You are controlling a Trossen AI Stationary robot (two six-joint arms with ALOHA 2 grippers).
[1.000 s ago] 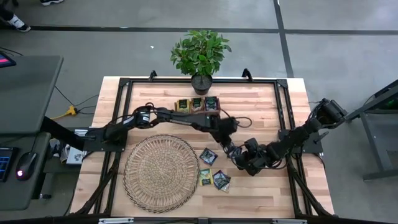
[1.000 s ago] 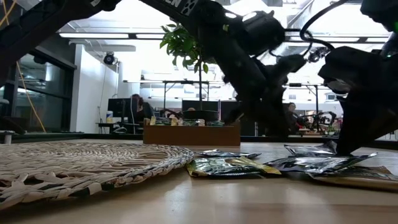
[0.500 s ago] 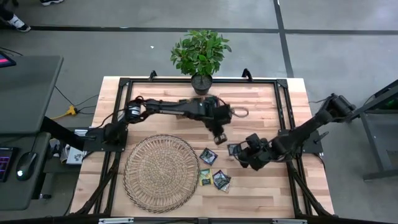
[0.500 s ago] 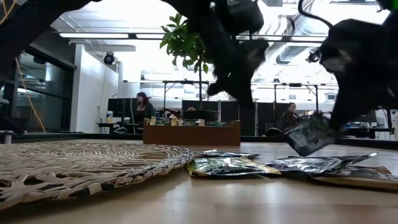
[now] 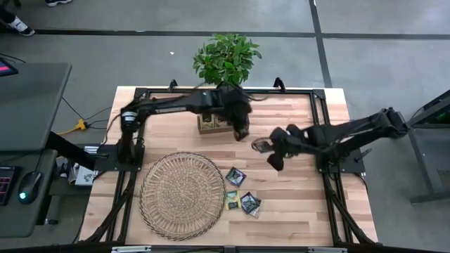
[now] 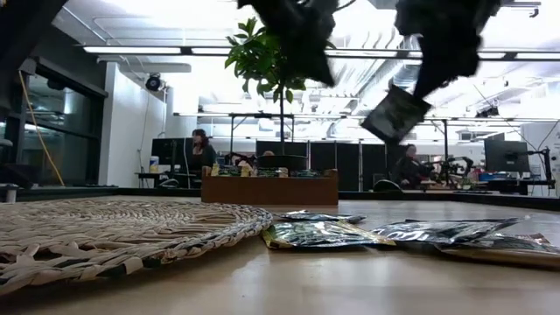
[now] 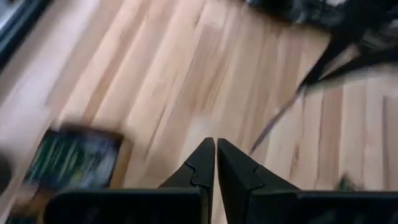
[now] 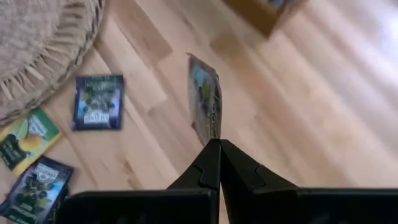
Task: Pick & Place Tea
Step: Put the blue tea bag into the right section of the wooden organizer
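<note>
**Sachet aloft beside the tray**

We see the right gripper [image 8: 214, 144] clamped on a dark sachet [image 8: 206, 96], lifted off the table just beside the tray [image 5: 211, 124]. The left gripper [image 7: 215, 144] hovers over the tray — fingers together, empty. Four sachets [image 5: 240, 194] lie well apart from the tray, by the mat [image 5: 182, 195].

Wicker mat [image 5: 182, 195] at front left of desk [image 5: 299, 218]. Four sachets [image 5: 242, 192] just right of mat. Wooden tray [image 5: 209, 124] at back (before potted plant [image 5: 226, 62]). Right pincer [image 5: 268, 145] right of tray, above desk.
</note>
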